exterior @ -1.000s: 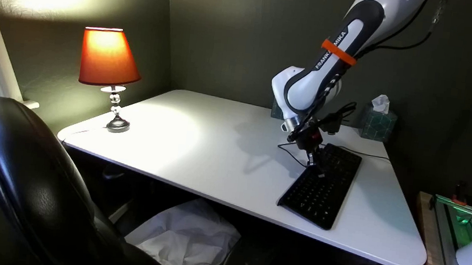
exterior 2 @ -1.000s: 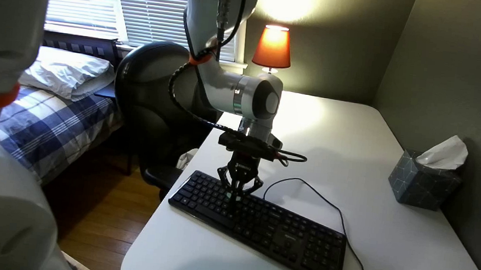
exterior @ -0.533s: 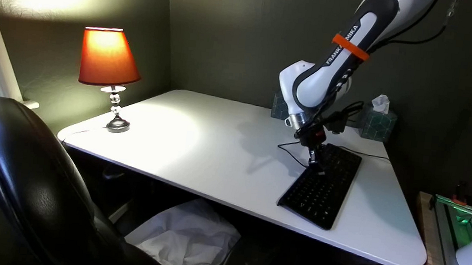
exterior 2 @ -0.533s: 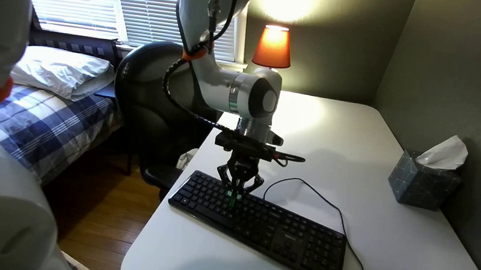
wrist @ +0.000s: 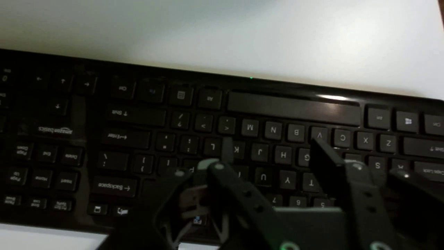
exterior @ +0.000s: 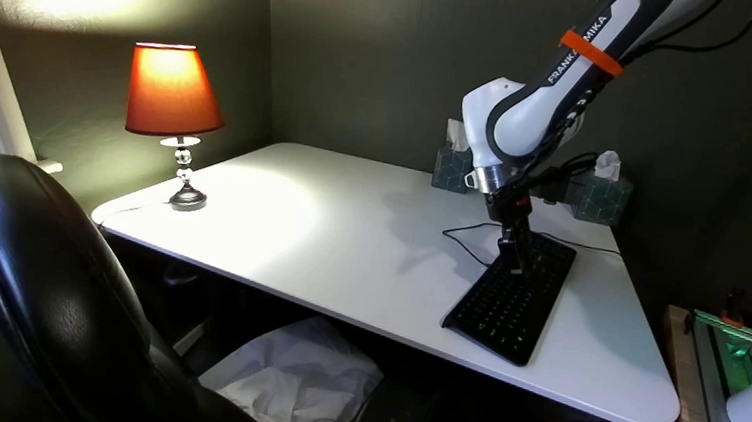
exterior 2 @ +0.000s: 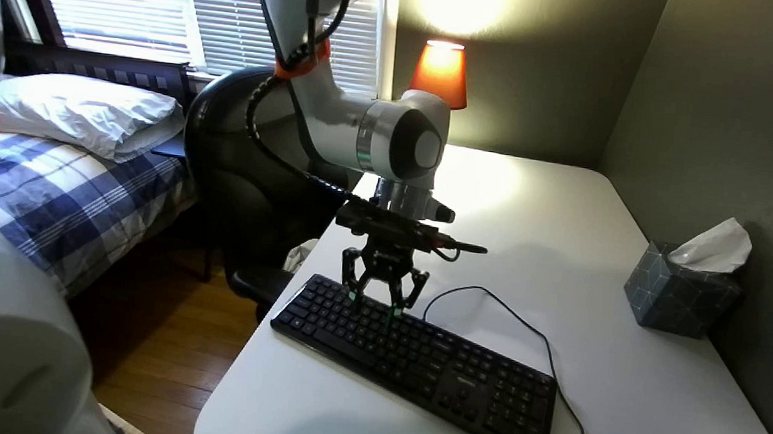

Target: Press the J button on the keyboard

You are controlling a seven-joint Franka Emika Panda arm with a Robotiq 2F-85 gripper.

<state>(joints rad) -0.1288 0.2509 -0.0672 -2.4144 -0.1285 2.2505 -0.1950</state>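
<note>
The black keyboard (exterior 2: 463, 377) lies flat on the white desk and shows in both exterior views. My gripper (wrist: 271, 147) points down over its letter keys, jaws spread apart and nothing held. In the wrist view the keys appear upside down, and the J button (wrist: 259, 152) is visible between the two fingers. One finger (wrist: 227, 149) covers the edge between K and L; the other finger (wrist: 326, 152) partly hides the keys around G and V. The same gripper (exterior 2: 375, 310) stands above the keyboard's letter area in an exterior view; its exact height over the keys I cannot tell.
A thin cable (exterior 2: 531, 327) runs from the keyboard across the desk. Tissue boxes (exterior: 603, 193) stand near the wall. A red-shaded lamp (exterior: 175, 95) is on the far side of the desk, and a black chair (exterior: 46, 288) stands at its edge.
My gripper's jaws were together a second ago and have now parted. The arm has risen a little, and the fingertips appear slightly higher. The keyboard has stayed put.
</note>
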